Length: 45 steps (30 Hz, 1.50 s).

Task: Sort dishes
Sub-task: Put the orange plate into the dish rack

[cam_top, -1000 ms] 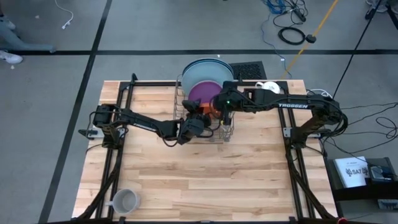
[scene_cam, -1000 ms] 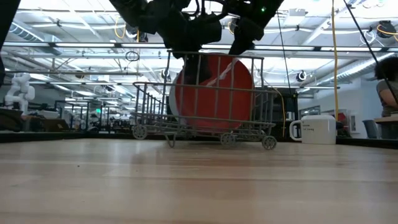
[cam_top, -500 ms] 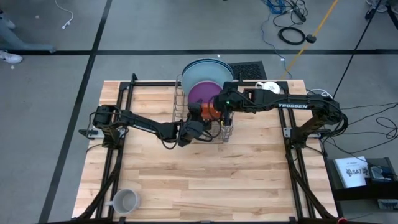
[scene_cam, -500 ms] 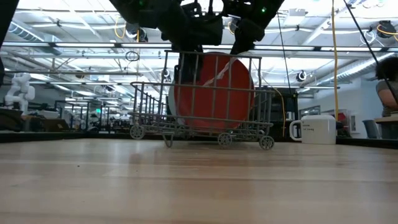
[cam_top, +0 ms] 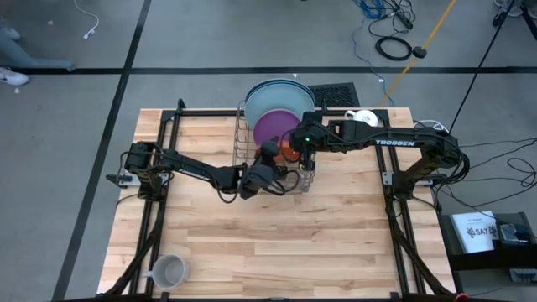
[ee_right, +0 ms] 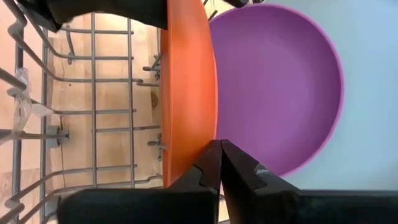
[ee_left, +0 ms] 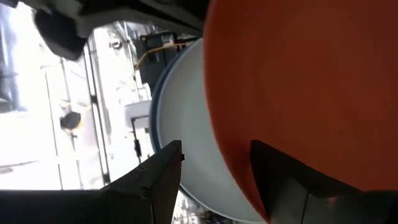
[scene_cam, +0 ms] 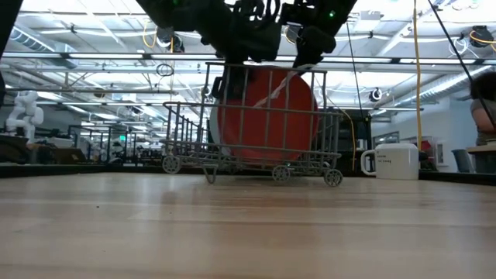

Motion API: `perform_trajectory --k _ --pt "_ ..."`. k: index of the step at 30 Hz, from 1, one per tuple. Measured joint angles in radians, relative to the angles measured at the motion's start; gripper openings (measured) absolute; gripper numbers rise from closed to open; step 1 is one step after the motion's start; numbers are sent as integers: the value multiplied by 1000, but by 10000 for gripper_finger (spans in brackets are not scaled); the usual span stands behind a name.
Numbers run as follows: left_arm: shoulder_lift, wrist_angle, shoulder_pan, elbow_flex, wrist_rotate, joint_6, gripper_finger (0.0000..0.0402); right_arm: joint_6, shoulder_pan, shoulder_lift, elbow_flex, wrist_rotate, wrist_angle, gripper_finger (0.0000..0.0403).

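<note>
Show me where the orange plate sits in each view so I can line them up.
High view: orange plate, edge-on sliver in the wire rack.
Low view: broad red-orange disc, centre.
Left wrist view: fills the right.
Right wrist view: edge-on, beside the purple plate.
Shared landmark: wire rack.

The wire dish rack (cam_top: 252, 151) at the table's far middle is crowded: upright orange plate (ee_right: 186, 93), purple plate (ee_right: 280, 87) and large light blue plate (cam_top: 273, 94) stand close together, with both grippers above them. The near wooden tabletop (cam_top: 277, 235) is open, apart from a grey mug (cam_top: 168, 271) at the near left corner.
</note>
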Motion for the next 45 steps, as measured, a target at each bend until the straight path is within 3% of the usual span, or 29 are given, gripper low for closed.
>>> perform_trajectory --k 11,14,26,32,38,45 --pt "-5 356 -7 0 21 139 191 8 1 -1 0 -7 -20 0" --pt "-16 363 -8 1 30 125 191 8 3 0 -1 -31 -24 0" --pt "-25 283 -8 1 -5 -179 191 8 2 0 0 -23 -19 0" --pt "-47 358 -18 1 -16 -172 191 10 2 -4 0 -23 12 1" --pt "-102 361 -22 1 -17 -182 191 -8 2 -5 0 -84 13 39" --pt "-182 362 -24 0 -22 -182 191 -217 12 -5 0 -98 3 118"
